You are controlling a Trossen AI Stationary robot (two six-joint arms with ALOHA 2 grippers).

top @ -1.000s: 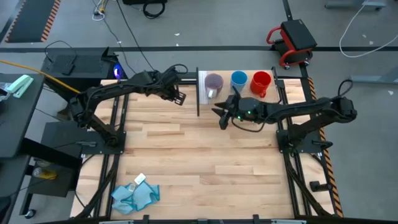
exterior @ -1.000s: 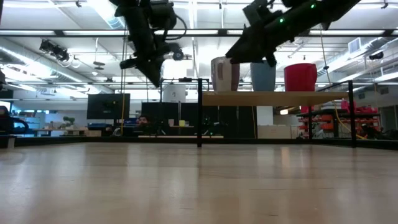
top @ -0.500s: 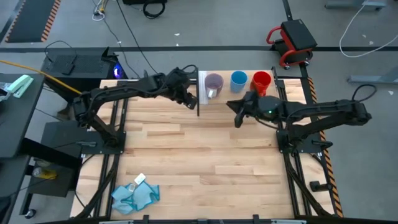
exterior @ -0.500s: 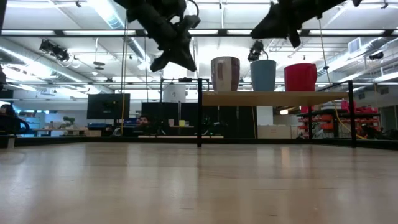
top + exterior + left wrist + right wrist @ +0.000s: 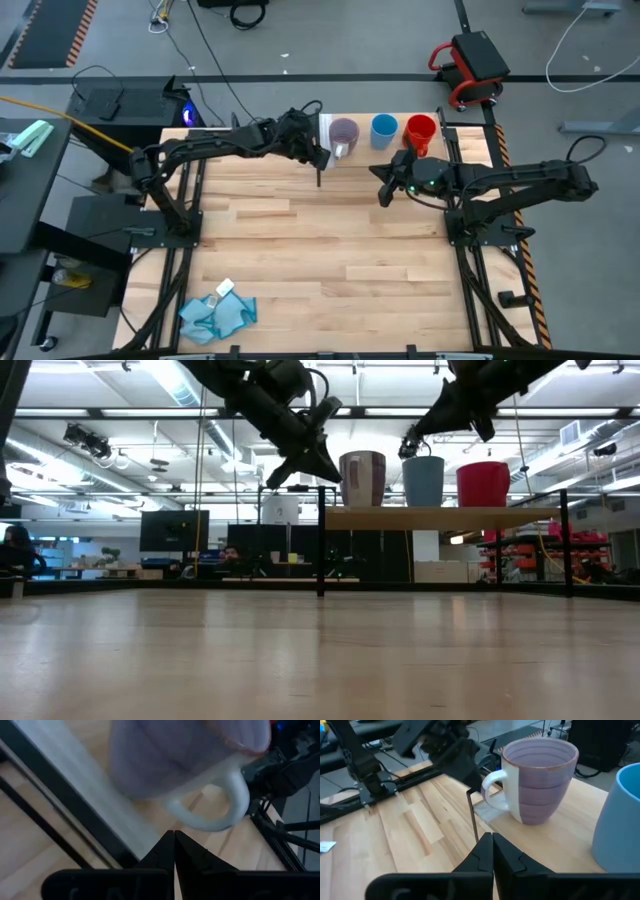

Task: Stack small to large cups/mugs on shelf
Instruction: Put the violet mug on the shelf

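Observation:
On the raised light-wood shelf (image 5: 392,152) at the table's far edge stand three cups upright in a row: a purple-grey mug (image 5: 344,132) (image 5: 540,780), a light-blue cup (image 5: 384,127) and a red mug (image 5: 421,130). My left gripper (image 5: 322,157) (image 5: 174,836) is shut. It slants down from the left, with its tips just short of the purple mug's white handle (image 5: 227,812). My right gripper (image 5: 382,194) (image 5: 492,839) is shut on nothing. It hangs in front of the shelf, pointing toward the purple mug.
The shelf has a white end panel (image 5: 325,135) and a dark post (image 5: 318,172) right beside my left gripper. A crumpled blue cloth (image 5: 218,314) lies at the table's near left corner. The wooden tabletop (image 5: 320,250) stretches in front of the shelf.
My left gripper has moved toward the table's right, up to the purple mug's handle. It has tipped from pointing steeply down to a shallower slant. My right gripper has shut and has drawn back toward the right edge and up, away from the mug. The cups have stayed put.

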